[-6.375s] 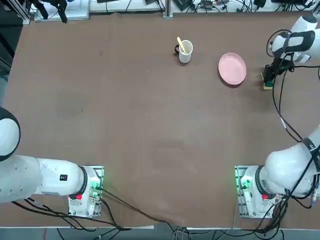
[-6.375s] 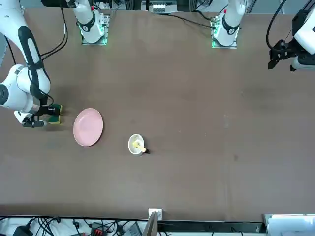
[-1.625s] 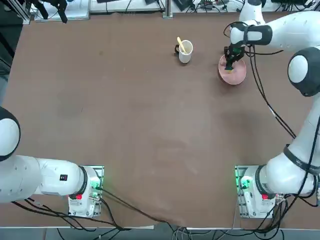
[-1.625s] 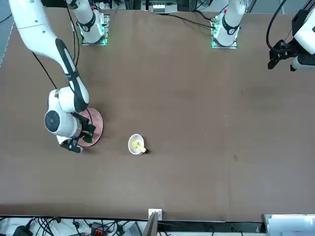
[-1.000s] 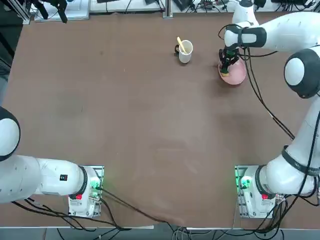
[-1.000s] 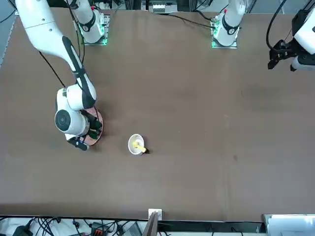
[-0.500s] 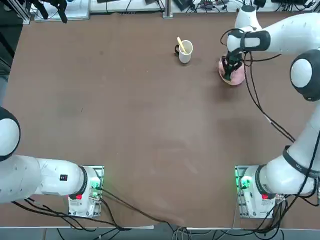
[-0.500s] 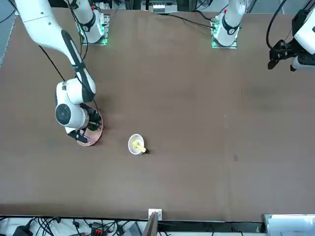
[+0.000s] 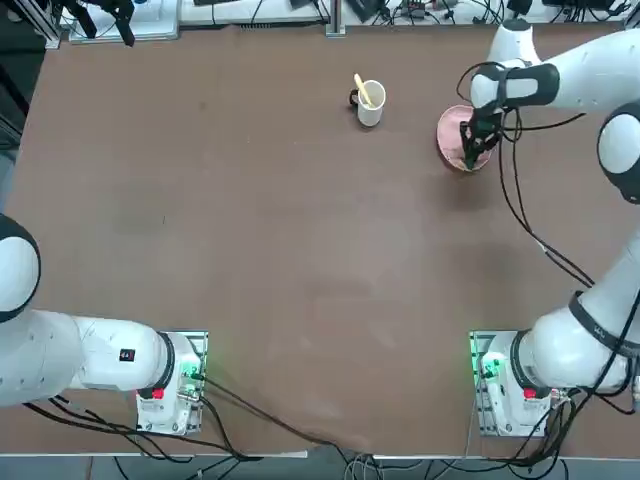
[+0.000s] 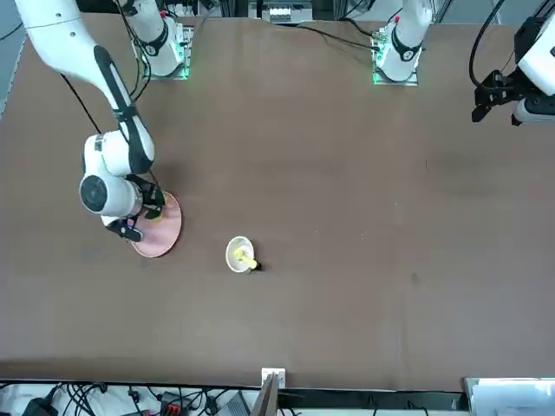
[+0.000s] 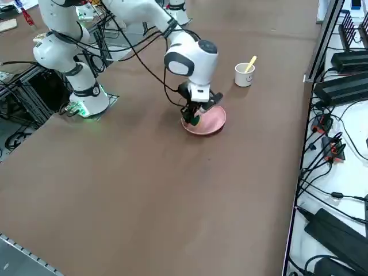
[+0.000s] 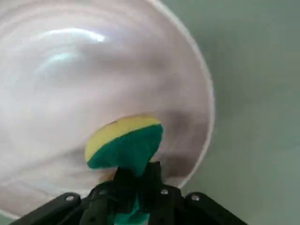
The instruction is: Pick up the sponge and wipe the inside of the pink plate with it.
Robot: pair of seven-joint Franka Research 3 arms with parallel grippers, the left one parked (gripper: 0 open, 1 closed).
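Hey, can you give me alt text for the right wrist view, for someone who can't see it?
The right claw grips a green and yellow sponge over the inside of a pale pink plate, near its rim. The sponge is squeezed between two black fingers. Beyond the plate's edge lies the plain tabletop.

We note the right arm reaching from its base toward the far right part of the worktop, bent at the elbow. We see the wrist above the right tool, which points down, low over the worktop, its two dark fingers closed in a pinch.
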